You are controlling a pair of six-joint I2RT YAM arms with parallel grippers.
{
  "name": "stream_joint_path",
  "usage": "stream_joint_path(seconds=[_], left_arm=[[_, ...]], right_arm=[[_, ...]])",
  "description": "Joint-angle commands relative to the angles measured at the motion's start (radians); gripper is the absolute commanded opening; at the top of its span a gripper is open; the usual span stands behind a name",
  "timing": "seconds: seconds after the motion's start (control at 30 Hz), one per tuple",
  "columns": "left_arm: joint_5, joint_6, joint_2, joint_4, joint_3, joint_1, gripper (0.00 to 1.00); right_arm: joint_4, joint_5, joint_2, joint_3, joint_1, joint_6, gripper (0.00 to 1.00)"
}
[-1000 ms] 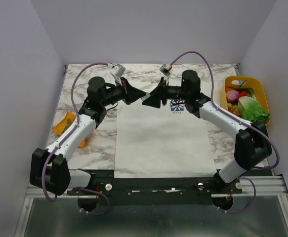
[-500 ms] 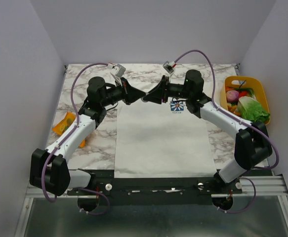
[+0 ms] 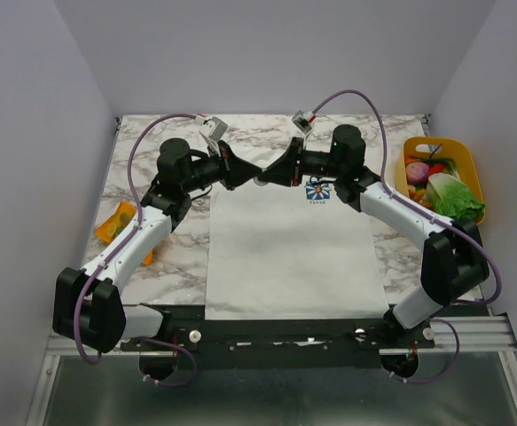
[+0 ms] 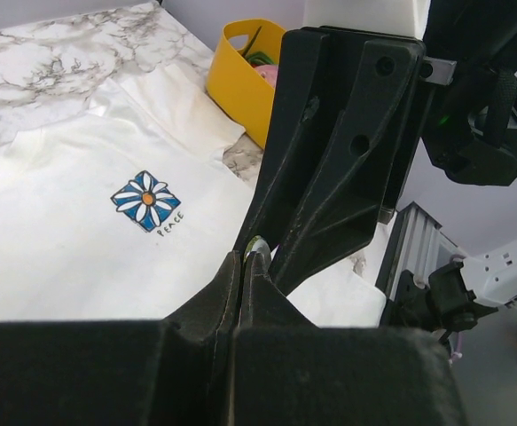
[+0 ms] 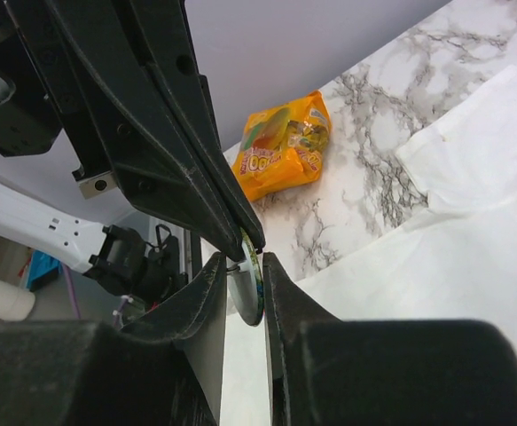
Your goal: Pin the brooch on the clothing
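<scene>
We find the overhead view evenly lit from above, soft and rather flat — the arms throw only faint shadows on the T-shirt (image 3: 285, 257), whose white is near washed out. In the wrist views the left gripper (image 4: 245, 256) and right gripper (image 5: 243, 262) fill the foreground as dark, blurred masses — the marble table (image 5: 373, 169) behind is sharper.
</scene>
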Motion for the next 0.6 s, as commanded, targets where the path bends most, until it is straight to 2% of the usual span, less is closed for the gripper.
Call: stream_joint_path(seconds=[0.0, 0.17, 0.43, 0.47, 0.5, 0.57], left_arm=[[-0.038, 0.037, -0.028, -0.056, 0.016, -0.003, 0.0], [-0.044, 0.06, -0.024, -0.087, 0.036, -0.003, 0.0], [-0.075, 0.129, -0.037, -0.205, 0.083, -0.004, 0.0], [-0.075, 0.134, -0.039, -0.216, 0.085, -0.006, 0.0], [-0.075, 0.14, -0.041, -0.221, 0.085, -0.007, 0.0], [-0.069, 0.145, -0.042, -0.222, 0.083, -0.011, 0.0]], right_arm=[[-0.147, 0.032, -0.011, 0.038, 0.006, -0.142, 0.01], [-0.235, 0.058, -0.014, 0.044, 0.006, -0.24, 0.01], [-0.304, 0.078, -0.009, 0.07, 0.004, -0.309, 0.01], [-0.305, 0.078, -0.009, 0.072, 0.006, -0.306, 0.07], [-0.305, 0.066, -0.008, 0.073, 0.006, -0.303, 0.22], [-0.302, 0.053, 0.001, 0.089, 0.006, -0.285, 0.43]])
